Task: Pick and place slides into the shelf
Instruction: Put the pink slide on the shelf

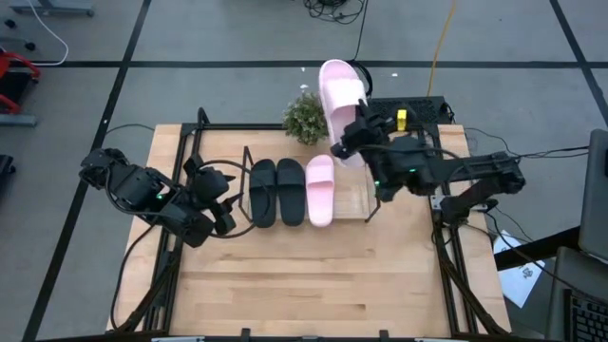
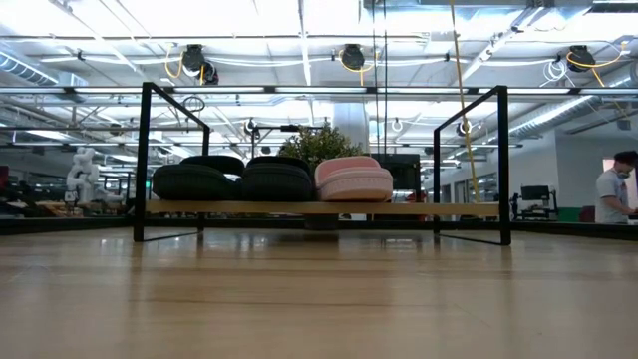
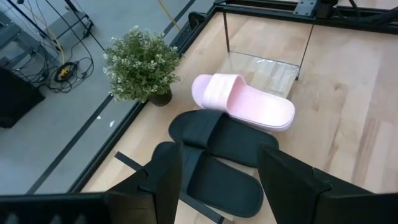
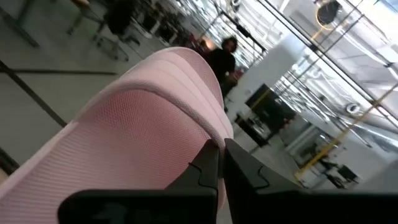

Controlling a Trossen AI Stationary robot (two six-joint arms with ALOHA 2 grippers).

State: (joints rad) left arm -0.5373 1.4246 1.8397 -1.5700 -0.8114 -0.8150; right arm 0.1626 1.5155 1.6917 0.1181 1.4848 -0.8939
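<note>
The shelf (image 1: 353, 207) holds two black slides (image 1: 276, 191) and one pink slide (image 1: 320, 189) (right end bare). Above its far right, the right gripper (image 1: 344, 144) clamps the second pink slide (image 1: 341, 100). The left gripper (image 1: 225, 200), fingers apart, waits left.

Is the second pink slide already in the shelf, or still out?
Out. The right claw holds the second pink slide raised behind the shelf, where two black slides and one pink slide lie.

Open-plan lab: ceiling ducts (image 2: 344, 55), workstations.
</note>
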